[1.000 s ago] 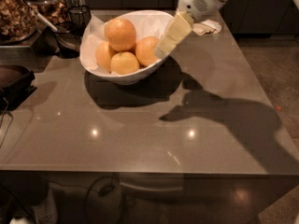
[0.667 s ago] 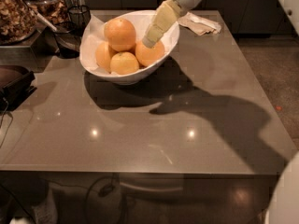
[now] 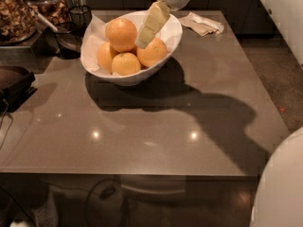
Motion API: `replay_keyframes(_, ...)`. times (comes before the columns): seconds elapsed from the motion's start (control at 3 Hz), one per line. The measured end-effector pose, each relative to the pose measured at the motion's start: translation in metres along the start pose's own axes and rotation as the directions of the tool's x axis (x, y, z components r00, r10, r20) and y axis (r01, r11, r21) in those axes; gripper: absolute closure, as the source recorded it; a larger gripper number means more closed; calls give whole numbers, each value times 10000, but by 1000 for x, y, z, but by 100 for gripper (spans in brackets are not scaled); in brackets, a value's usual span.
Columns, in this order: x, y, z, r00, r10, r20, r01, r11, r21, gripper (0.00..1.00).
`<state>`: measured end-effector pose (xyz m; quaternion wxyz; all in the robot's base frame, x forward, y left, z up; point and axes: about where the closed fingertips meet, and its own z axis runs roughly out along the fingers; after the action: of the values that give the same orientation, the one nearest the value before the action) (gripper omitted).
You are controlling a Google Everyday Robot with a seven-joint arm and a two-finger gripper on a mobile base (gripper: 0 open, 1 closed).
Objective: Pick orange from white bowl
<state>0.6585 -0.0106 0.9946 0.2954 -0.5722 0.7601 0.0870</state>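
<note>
The white bowl (image 3: 166, 41) stands at the back left of the grey table, lined with white paper and holding several orange fruits. The orange (image 3: 121, 33), the largest and deepest in colour, lies on top of the pile at the back. Smaller, paler fruits lie to its right (image 3: 154, 54), at the front (image 3: 126, 64) and to the left (image 3: 104, 56). My gripper (image 3: 142, 41) reaches down from the upper right, slanting into the bowl. Its tip is between the orange and the right-hand fruit, just right of the orange.
A crumpled paper napkin (image 3: 203, 23) lies behind the bowl to the right. A black wire holder (image 3: 71, 36) and a container of dried food (image 3: 19, 11) stand to the left, with a dark tray (image 3: 14, 82) at the left edge. My white body (image 3: 281, 183) fills the lower right corner.
My gripper has moved left, from over the bowl's right rim to over the fruit pile, beside the top orange. The fruits have not moved.
</note>
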Motion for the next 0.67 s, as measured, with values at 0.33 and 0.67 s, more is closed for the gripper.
replay_keyframes(0.33, -4, -8, 12, 9996, 271, 123, -271, 9996, -44, 0)
replay_keyframes(0.67, -8, -14, 24, 9994, 318, 133, -315, 9993, -204, 2)
